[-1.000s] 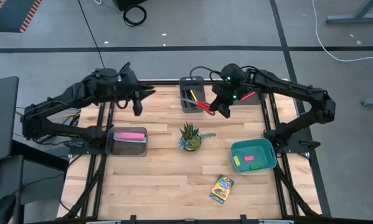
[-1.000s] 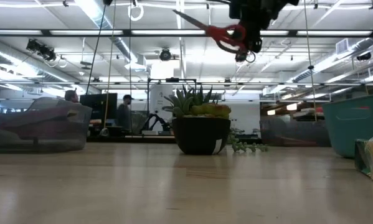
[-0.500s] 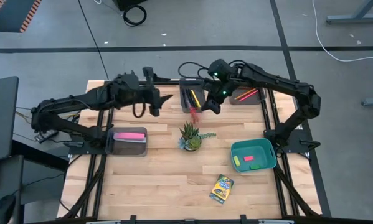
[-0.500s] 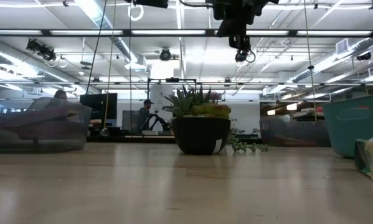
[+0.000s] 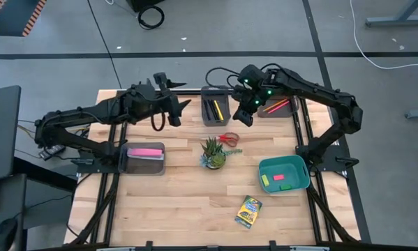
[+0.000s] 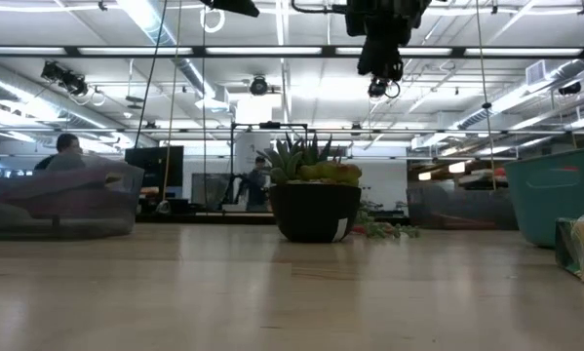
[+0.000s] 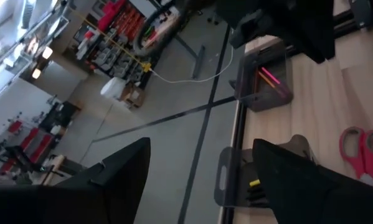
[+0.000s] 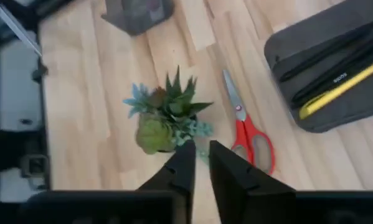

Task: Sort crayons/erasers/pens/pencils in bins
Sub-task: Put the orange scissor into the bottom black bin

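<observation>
My right gripper (image 5: 245,115) hovers high above the table's far middle, only slightly open and holding nothing. Below it red scissors (image 8: 248,134) lie flat on the table beside the potted plant (image 5: 213,153). My left gripper (image 5: 175,109) hangs open and empty, left of the dark bin (image 5: 214,108) that holds the pens (image 8: 339,87). The pencils (image 5: 278,107) lie in the far grey bin. The erasers (image 5: 273,178) sit in the teal bin (image 5: 284,174). The crayons box (image 5: 248,211) lies flat near the front edge.
A grey bin (image 5: 146,157) with a long pink bar stands at the left. Bare tabletop stretches between it, the plant and the front edge. In the low view people show in the room beyond the table.
My right gripper has let go of the red scissors, which it held in the air by the dark bin; they have fallen and now lie on the table beside the plant. My left gripper has moved toward the table's right, nearer the dark bin.
</observation>
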`<action>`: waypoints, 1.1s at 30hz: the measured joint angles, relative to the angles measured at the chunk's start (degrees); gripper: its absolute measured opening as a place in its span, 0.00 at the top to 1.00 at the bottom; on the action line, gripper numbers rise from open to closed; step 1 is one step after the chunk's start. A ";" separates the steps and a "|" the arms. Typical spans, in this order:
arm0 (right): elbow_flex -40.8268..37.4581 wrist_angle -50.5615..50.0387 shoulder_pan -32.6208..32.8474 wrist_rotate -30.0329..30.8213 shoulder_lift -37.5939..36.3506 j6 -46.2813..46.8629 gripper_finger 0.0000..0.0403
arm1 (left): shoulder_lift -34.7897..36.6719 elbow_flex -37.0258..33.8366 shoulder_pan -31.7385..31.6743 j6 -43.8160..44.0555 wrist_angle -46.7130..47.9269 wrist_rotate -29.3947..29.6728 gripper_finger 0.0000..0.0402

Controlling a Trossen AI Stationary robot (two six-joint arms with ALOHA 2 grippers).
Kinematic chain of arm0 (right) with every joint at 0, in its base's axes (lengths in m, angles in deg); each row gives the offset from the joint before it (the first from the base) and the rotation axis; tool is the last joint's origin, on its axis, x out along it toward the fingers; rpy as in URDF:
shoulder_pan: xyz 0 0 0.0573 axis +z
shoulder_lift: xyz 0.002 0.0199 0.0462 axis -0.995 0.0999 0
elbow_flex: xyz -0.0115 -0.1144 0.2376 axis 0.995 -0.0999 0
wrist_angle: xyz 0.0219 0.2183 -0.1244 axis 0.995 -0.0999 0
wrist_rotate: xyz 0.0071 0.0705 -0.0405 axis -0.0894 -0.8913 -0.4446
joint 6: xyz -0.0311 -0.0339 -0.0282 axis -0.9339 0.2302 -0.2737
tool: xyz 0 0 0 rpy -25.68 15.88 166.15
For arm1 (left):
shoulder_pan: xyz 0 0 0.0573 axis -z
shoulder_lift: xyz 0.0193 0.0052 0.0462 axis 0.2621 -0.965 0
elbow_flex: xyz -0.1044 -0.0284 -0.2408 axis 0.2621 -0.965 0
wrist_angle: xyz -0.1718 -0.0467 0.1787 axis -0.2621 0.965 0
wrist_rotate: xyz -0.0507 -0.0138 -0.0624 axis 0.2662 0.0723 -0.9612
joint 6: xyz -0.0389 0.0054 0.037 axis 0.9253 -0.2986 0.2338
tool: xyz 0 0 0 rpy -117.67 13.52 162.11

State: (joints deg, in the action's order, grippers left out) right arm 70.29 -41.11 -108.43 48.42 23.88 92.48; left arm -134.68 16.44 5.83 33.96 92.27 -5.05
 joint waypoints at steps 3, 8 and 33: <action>-3.30 0.30 0.22 2.81 0.13 -3.85 0.79 | 0.00 0.00 0.00 1.51 -0.01 0.02 0.28; -13.90 6.01 1.03 8.02 0.18 -7.77 0.62 | 0.00 0.00 0.02 5.99 0.04 0.05 0.28; -46.95 50.94 7.74 21.57 1.27 -4.51 0.57 | 0.00 0.00 1.25 31.94 7.05 0.17 0.28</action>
State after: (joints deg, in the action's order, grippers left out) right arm 23.34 9.83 -100.69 69.98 25.15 87.97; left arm -134.68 16.44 7.07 65.90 99.31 -4.87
